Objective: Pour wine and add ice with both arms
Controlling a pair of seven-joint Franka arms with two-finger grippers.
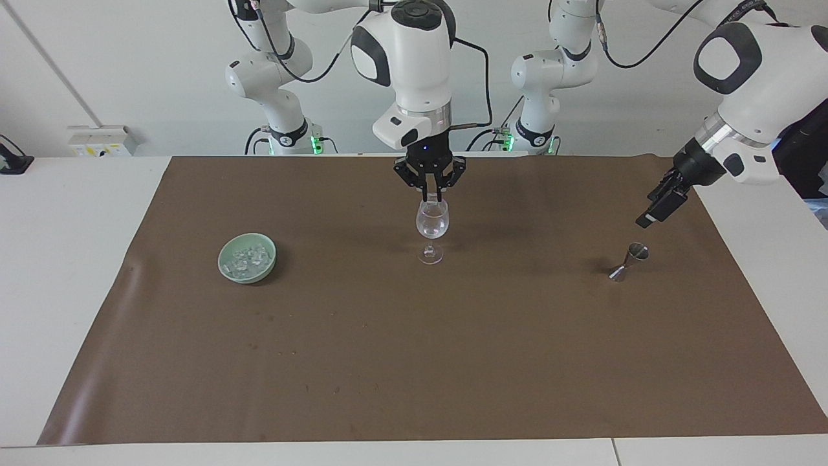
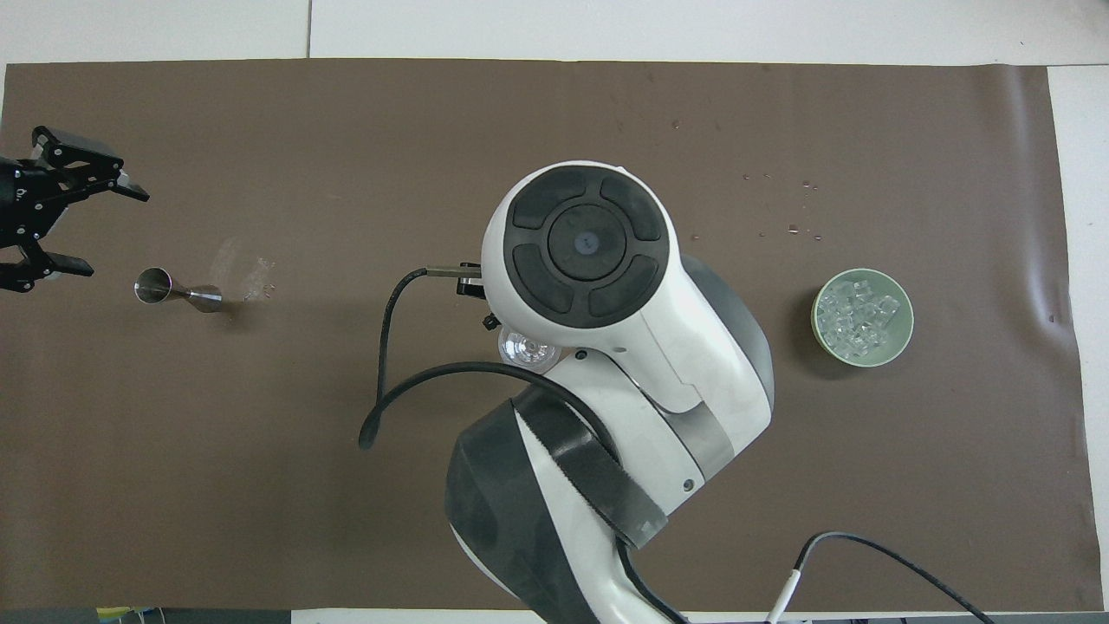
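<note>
A brown mat [image 1: 414,362] is covering most of the white table [image 1: 65,259], leaving wide bare room across the lower half of the facing frame. The right arm [image 1: 414,58] is reaching down at upper centre, its right gripper [image 1: 431,194] hanging just short of the mouth of the stemmed glass [image 1: 431,223] with fingertips pinched together; whether a cube is sitting between them I cannot tell, though the placement suggests an ice drop is being lined up. The left gripper [image 1: 660,208] is hovering at the right edge with fingers spread wide, holding nothing, probably readying for the metal jigger [image 1: 629,261] below it. The green bowl [image 1: 246,257], centre-left, is holding the ice [image 1: 246,259], well apart from the glass.
</note>
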